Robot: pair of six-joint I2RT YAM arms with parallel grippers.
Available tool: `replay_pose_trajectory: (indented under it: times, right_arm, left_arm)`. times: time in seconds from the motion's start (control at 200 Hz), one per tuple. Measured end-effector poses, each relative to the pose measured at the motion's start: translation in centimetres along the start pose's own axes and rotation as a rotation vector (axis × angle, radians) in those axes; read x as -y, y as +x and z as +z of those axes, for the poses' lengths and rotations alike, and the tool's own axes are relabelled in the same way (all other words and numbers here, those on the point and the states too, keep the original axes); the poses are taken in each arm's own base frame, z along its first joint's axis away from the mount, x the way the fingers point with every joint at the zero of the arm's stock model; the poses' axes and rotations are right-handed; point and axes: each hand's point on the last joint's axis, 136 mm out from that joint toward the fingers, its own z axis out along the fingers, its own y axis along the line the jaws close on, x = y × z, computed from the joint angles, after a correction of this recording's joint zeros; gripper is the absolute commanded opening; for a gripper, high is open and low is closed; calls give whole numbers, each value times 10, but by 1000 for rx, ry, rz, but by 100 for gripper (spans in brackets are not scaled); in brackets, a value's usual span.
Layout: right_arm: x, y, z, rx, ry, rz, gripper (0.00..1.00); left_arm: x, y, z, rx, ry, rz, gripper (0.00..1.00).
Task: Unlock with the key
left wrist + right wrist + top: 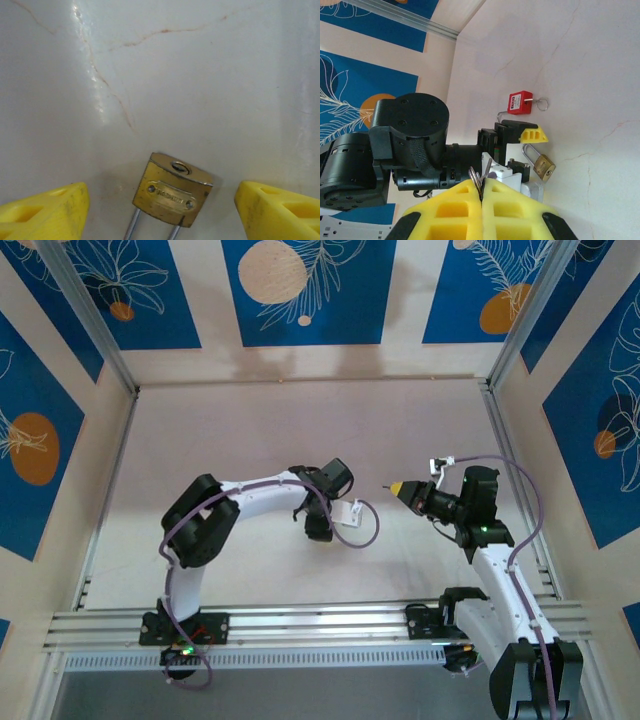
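The key (487,167) is pinched in your right hand (481,192). Its two yellow fingers are pressed tight together, and the thin silver blade sticks out above the seam with a wire ring (474,176) beside it. I can count one key in that grip. From overhead, that hand is held above the desk (250,430), pointing left toward your other arm, with a clear gap between them.

Your left hand (162,200) stands open, with one yellow finger (45,212) on each side of the brass padlock (172,190) and neither touching it. That padlock lies flat on the desk, its shackle toward the wrist and its keyhole end facing away.

There are two padlocks. The second is a red padlock (519,102), lying farther off with a small loop (543,104) at its side.
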Motion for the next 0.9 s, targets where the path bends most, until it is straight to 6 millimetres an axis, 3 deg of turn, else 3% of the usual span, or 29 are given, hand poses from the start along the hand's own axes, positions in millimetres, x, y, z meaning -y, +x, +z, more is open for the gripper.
replay_pose_trajectory:
  times: [0.285,0.545,0.9]
  right_arm:
    - [-1,-2,-1,7,-6,-1,0]
    - [-2,0,-2,6,-15,-5,0]
    - [-3,1,-2,4,-21,-7,0]
  left_arm:
    - [1,10,-1,-14,45,-87,72]
    - [-17,-1,-4,-9,41,-145,67]
    - [12,16,0,-67,150,-206,66]
